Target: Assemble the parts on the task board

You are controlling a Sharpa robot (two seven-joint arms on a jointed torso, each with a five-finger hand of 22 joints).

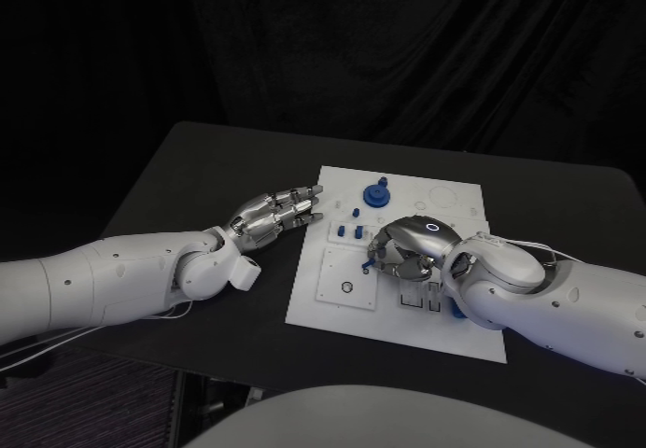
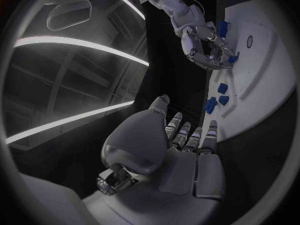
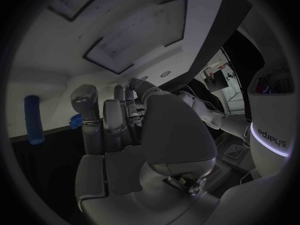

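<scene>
Task board — white plate, table centre; small blue parts toward 12 o'clock. Right hand curled over board centre — grasp cannot be told. Left hand at 9 o'clock edge, fingers together, empty.

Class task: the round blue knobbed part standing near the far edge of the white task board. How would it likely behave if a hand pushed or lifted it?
The blue knobbed part looks like rigid moulded plastic, so probably stiff and light. Its round base seems seated on the task board, so a sideways push may meet resistance rather than slide it. Once lifted free, the round shape could roll.
</scene>
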